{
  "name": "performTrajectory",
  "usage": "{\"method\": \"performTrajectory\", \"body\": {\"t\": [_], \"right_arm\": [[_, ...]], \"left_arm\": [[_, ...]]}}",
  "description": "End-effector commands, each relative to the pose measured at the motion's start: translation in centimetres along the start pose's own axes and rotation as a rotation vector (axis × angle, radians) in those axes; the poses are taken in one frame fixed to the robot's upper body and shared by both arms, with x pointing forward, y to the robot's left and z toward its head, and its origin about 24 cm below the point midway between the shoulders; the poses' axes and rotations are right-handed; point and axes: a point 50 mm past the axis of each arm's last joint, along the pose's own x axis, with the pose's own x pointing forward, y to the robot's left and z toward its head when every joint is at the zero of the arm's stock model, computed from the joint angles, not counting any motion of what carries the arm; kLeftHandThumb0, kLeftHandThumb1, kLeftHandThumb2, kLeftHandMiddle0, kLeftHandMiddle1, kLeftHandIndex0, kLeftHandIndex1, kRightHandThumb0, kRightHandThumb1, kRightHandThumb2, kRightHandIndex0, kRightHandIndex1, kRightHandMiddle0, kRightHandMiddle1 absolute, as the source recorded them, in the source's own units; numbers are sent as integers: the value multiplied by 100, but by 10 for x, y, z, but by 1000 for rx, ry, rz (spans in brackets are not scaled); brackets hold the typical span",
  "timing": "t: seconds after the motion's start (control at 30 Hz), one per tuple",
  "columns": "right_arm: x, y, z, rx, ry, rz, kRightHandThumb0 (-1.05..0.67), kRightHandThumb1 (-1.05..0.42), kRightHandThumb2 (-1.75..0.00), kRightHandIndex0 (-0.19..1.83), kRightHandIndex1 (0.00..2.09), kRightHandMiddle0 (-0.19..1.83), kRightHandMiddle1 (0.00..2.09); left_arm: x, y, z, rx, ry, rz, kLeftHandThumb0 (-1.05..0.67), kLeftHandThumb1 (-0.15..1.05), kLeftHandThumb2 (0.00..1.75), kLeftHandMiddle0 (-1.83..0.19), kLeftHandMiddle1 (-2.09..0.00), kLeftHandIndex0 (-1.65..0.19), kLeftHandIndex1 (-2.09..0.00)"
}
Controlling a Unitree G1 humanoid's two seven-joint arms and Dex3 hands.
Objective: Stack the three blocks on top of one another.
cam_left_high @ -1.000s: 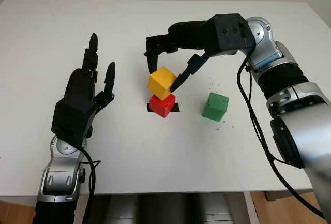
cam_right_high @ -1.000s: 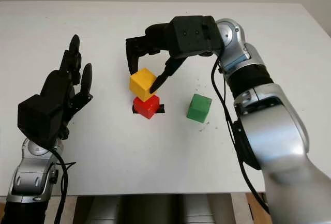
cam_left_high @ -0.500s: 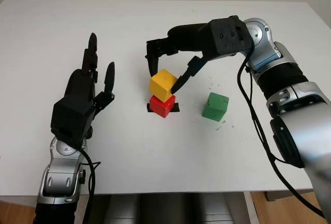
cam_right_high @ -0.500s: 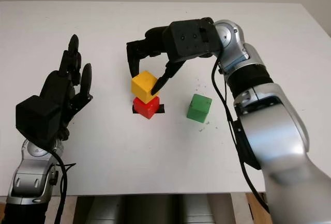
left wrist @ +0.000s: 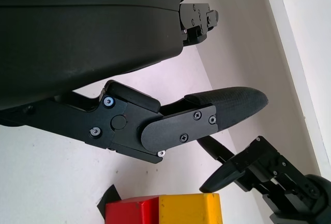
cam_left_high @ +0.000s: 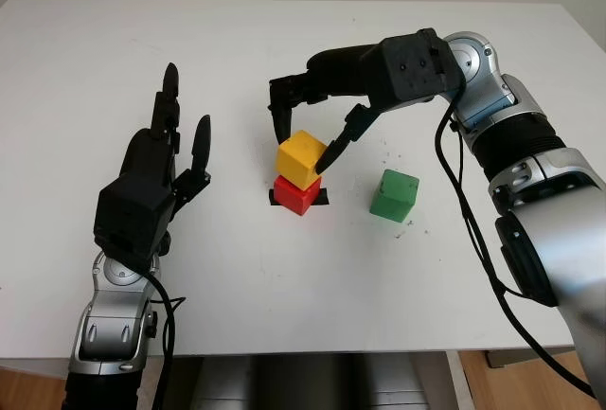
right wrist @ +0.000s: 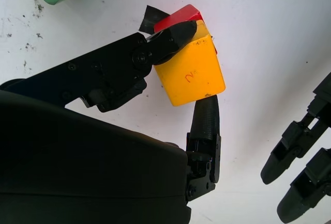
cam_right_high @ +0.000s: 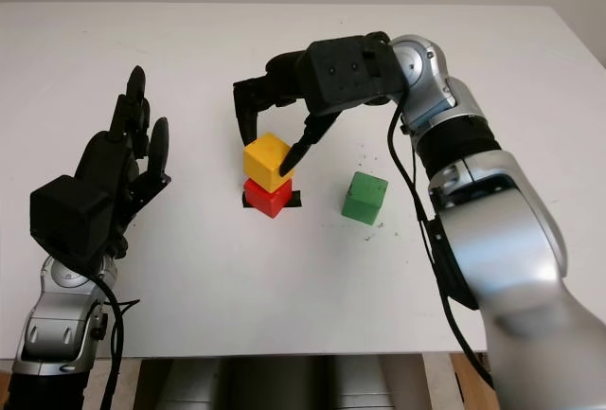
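A yellow block (cam_left_high: pixel 300 156) sits on top of a red block (cam_left_high: pixel 297 194) near the middle of the white table (cam_left_high: pixel 284 277). My right hand (cam_left_high: pixel 301 148) reaches in from the right and is shut on the yellow block; in the right wrist view its fingertips (right wrist: pixel 206 111) press on opposite sides of the yellow block (right wrist: pixel 191 74). A green block (cam_left_high: pixel 394 195) stands alone on the table to the right of the stack. My left hand (cam_left_high: pixel 156 178) is open, held above the table to the left of the stack.
A black tape mark (cam_left_high: pixel 320 198) lies under the red block. Small dark specks (cam_left_high: pixel 409 228) dot the table around the green block. The table's front edge (cam_left_high: pixel 312 348) runs close below the arms.
My right hand has lowered the yellow block slightly and shifted it right, so it now sits more squarely on the red block. The left hand and green block have not moved.
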Motion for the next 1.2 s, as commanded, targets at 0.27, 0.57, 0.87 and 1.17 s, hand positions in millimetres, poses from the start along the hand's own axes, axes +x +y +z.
{"method": "performTrajectory", "body": {"t": [0.27,0.57,0.87,1.17], "right_arm": [[-3,-6,2,-24,13,-6,-40,-95,-5,22,5,36,155],[0,-1,2,-51,4,8,-42,-95,-5,22,6,35,152],[4,1,4,-48,-6,7,-44,-96,-6,22,6,34,152],[5,1,4,-43,-1,10,-44,-97,-6,22,5,33,151]], "left_arm": [[-3,0,1,-7,-12,11,-77,105,71,14,-6,13,-5],[-3,0,1,-1,-2,2,-79,105,71,14,-5,14,-5],[-4,0,1,0,-3,6,-78,105,71,14,-6,13,-5],[-4,-1,1,1,-2,7,-79,105,71,14,-5,14,-5]]}}
